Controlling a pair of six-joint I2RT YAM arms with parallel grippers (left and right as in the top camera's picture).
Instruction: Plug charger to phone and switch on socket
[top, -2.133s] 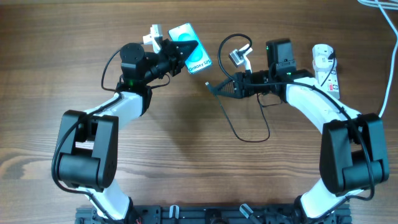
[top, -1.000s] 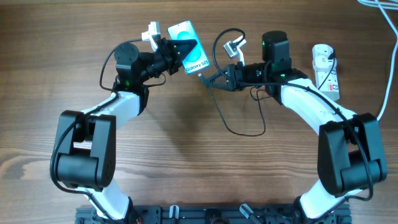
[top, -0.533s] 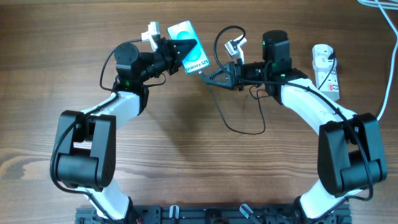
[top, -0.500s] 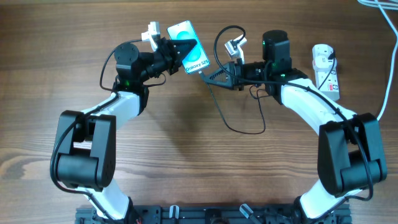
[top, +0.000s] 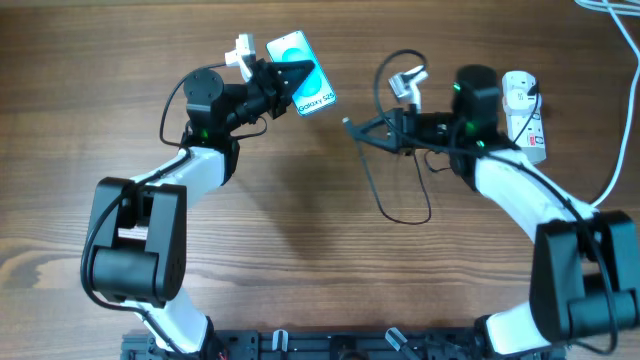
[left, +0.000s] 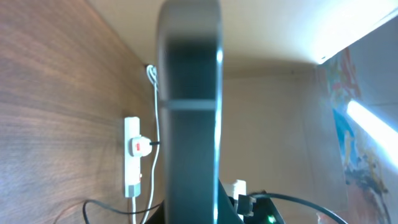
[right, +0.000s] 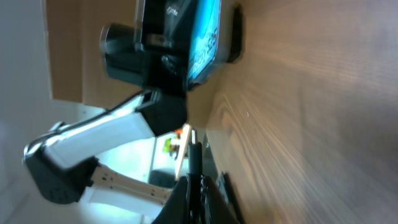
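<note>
Plugging was judged underway: cyan-screened rectangular phone (top: 315, 98) clamped by left gripper (top: 298, 76), thin black charger cable (top: 372, 185) pinched by right gripper (top: 362, 130), to be guided toward ten o'clock.

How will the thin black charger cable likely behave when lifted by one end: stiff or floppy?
Probably floppy: the charger hangs in a loose loop above the table near the right end effector. Likely light, being so thin. Its slack would probably drag along when pulled.

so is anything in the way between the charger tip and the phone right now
Nothing visible. Only bare table lies between the charger's connector, pinched in the right gripper, and the phone, clamped in the left gripper.
</note>
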